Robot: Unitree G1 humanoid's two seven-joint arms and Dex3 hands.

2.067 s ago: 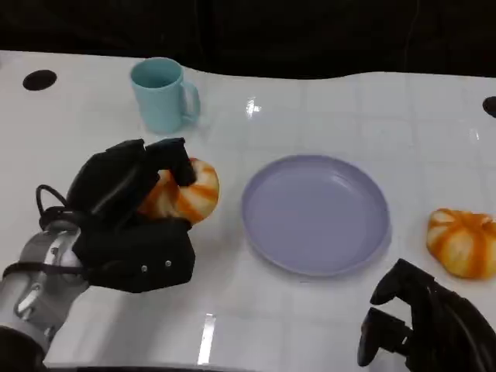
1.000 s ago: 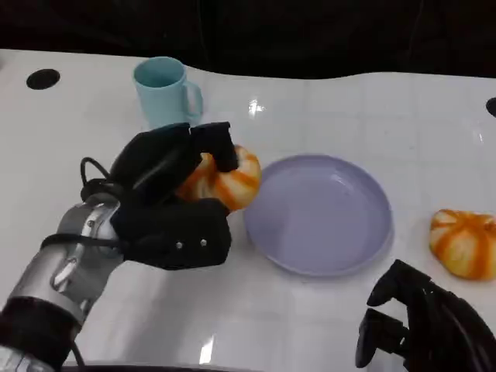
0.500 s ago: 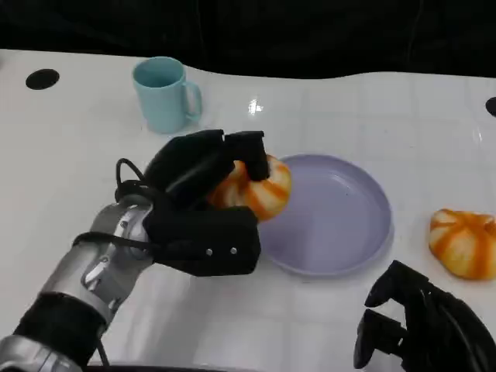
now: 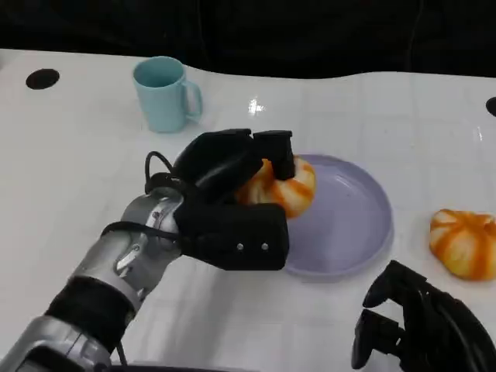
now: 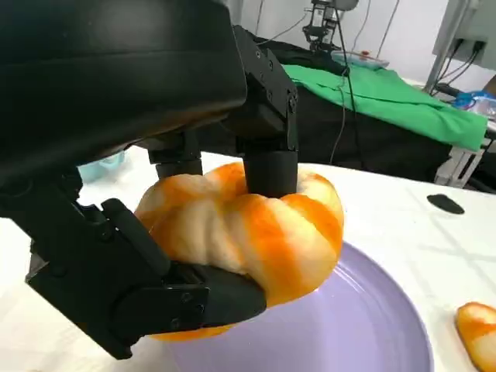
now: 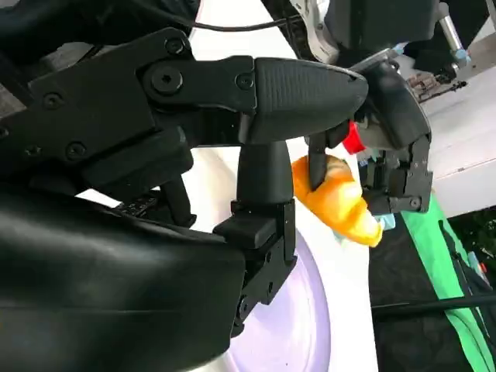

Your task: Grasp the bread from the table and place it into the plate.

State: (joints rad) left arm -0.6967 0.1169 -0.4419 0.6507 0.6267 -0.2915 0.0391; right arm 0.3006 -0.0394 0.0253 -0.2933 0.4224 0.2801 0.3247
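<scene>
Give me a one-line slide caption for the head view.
Left hand holds a bread roll above the purple plate's left edge; second roll and blue mug sit on the table.

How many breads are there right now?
2. One bread is held in the left hand over the plate's left edge; the other bread lies on the table, right of the plate.

Counted in view: two orange-striped bread rolls, one [image 4: 288, 188] held in the left hand above the left edge of the plate, one [image 4: 463, 242] on the table, far right. One lavender plate [image 4: 349, 225], centre. One light-blue mug [image 4: 163, 94], far left. Two black hands, left [image 4: 232, 209] and right [image 4: 418, 325]. Two dark round holes [image 4: 42, 78] at the table's far corners.
</scene>
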